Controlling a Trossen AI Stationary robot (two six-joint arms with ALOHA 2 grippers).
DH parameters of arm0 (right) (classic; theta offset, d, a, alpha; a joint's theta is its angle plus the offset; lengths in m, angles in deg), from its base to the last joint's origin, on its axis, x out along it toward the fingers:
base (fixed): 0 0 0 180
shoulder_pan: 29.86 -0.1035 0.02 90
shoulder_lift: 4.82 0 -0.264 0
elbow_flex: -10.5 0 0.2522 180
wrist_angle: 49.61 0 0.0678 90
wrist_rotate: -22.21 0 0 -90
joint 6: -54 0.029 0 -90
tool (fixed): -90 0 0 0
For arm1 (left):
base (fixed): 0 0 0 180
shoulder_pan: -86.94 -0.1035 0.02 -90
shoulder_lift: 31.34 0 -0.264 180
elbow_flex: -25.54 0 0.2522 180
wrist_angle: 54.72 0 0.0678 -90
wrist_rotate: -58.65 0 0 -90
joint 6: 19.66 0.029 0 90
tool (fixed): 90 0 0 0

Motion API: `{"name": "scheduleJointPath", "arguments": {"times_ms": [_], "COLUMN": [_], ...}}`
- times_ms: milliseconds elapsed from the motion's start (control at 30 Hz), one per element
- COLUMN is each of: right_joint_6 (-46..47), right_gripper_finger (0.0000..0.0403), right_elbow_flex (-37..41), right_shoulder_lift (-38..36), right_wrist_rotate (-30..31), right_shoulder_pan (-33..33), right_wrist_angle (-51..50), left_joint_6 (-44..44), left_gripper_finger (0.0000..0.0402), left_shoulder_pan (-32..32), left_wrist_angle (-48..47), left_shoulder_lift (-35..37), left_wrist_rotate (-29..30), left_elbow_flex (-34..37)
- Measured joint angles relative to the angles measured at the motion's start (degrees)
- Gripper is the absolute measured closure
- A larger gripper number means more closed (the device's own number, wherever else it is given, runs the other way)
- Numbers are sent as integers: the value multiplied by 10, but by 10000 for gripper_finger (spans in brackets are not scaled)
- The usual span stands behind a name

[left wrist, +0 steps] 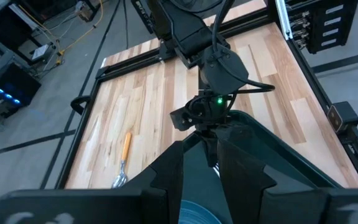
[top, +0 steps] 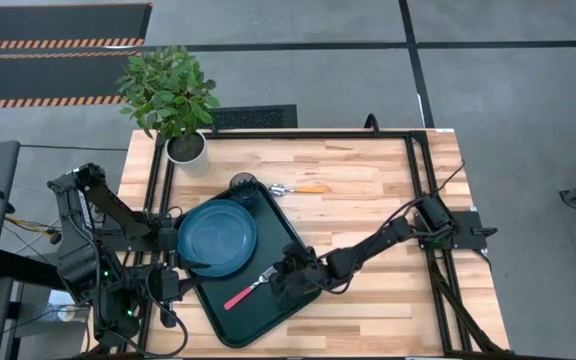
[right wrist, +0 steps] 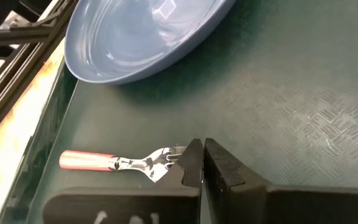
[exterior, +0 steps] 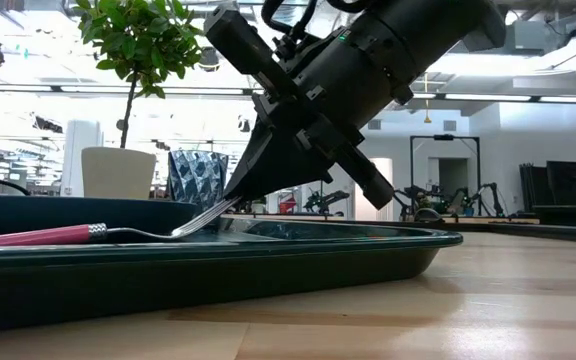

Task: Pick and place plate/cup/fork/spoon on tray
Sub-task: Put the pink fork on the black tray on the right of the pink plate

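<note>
The right gripper's fingers were pinched almost together at the tines of the fork, which was held with its head raised off the tray, red-pink handle pointing away from the arm. Beside it on the tray sat the plate, with the cup at the far corner. The spoon lay on the worktop just beyond the tray. The left gripper hovered over the plate's left edge, its fingers slightly apart and empty.

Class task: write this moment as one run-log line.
right claw: shut on red-pink-handled fork tines | fork: held with head raised off dark green rectangular tray | orange-handled spoon: on wooden table
</note>
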Motion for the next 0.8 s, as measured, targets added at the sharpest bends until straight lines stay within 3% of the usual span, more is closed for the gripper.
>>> {"name": "scheduleJointPath", "arguments": {"times_ms": [533, 800], "right_joint_6": [20, 25], "right_gripper_finger": [378, 381], "right_elbow_flex": [0, 0], "right_shoulder_lift": [1, 41], "right_wrist_rotate": [48, 50], "right_shoulder_pan": [-11, -22], "right_wrist_angle": [0, 71], "left_joint_6": [1, 1], "left_gripper_finger": [315, 315], "left_shoulder_pan": [-3, -3], "left_wrist_angle": [0, 0], "left_shoulder_lift": [0, 0], "left_wrist_rotate": [9, 11], "left_elbow_flex": [0, 0]}}
